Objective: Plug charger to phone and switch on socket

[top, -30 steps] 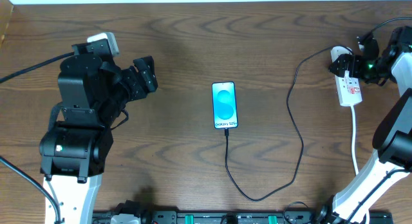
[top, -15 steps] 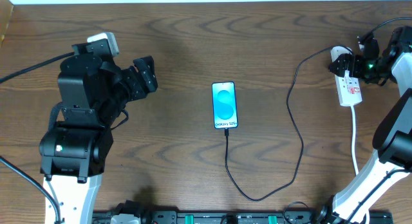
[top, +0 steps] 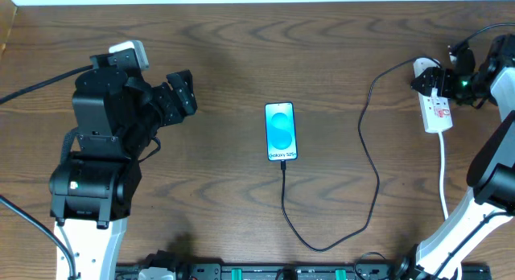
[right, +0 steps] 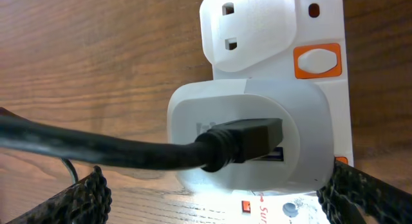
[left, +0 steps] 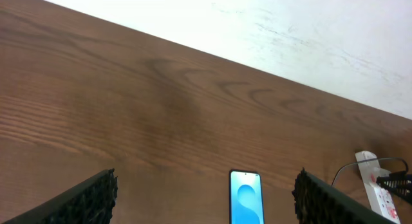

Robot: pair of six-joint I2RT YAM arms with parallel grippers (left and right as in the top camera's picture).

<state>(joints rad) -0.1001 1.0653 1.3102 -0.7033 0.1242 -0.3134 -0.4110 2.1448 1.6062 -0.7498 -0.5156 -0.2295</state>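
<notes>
One phone (top: 281, 132); one charger (top: 372, 163) meets its lower edge; one socket (top: 435, 109) lies right of it. Left gripper (top: 183, 92) and right gripper (top: 426, 80): both spread.

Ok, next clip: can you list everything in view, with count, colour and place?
phone: 1, black-edged, light blue screen, flat at table centre
charger: 1, black cable, meets the phone's near end, loops right and up to the socket
socket: 1, white strip, red markings, far right
adapter: 1, white, plugged into the socket, black plug in it
white cord: 1, from the socket toward the near edge
table: 1, brown wood
left gripper: 1, black, open, left of the phone
right gripper: 1, black, open, over the adapter
</notes>
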